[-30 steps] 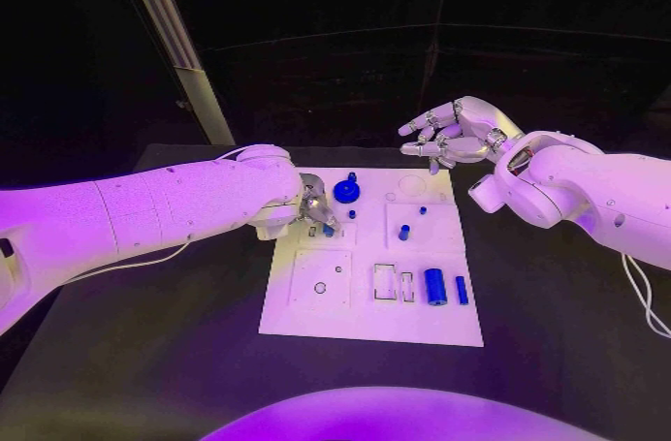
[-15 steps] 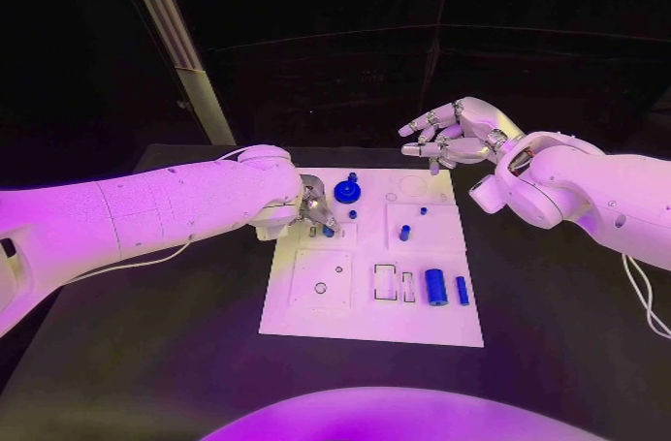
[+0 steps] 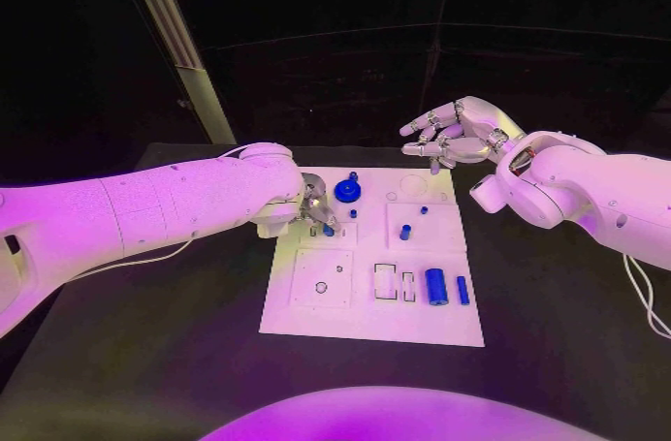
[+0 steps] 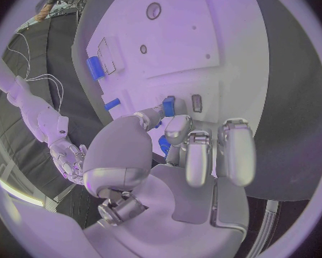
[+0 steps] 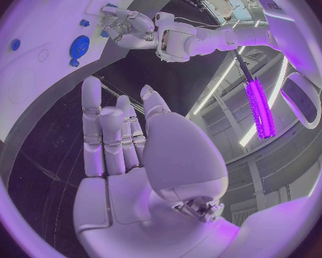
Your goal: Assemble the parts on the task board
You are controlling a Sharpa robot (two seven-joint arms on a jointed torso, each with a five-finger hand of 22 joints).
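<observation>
- The black surface [image 3: 168,363] carries the white task board [image 3: 367,315], which lies flat in the middle in front of the robot.
- The left arm [image 3: 126,218] reaches in over the board's far-left region; the right arm [image 3: 601,194] is raised off to the board's right side.
- The left robot hand [image 3: 310,206] is down at the board's left edge, fingers curled together around a small blue peg [image 4: 167,105]. The left wrist view shows the peg pinched between thumb and fingers, its end at the board face beside a small rectangular slot [image 4: 197,102].
- The right robot hand [image 3: 455,134] hovers above the far right corner of the board, fingers spread and loosely bent, holding nothing and touching nothing.
- A round blue disc part [image 3: 347,191] sits near the far end of the board, just beside the left robot hand.
- A large blue cylinder [image 3: 435,286] lies on the near right part of the board, with a thinner blue bar [image 3: 463,289] just beside it.
- 2 short blue pegs stand upright near the board's middle right.
</observation>
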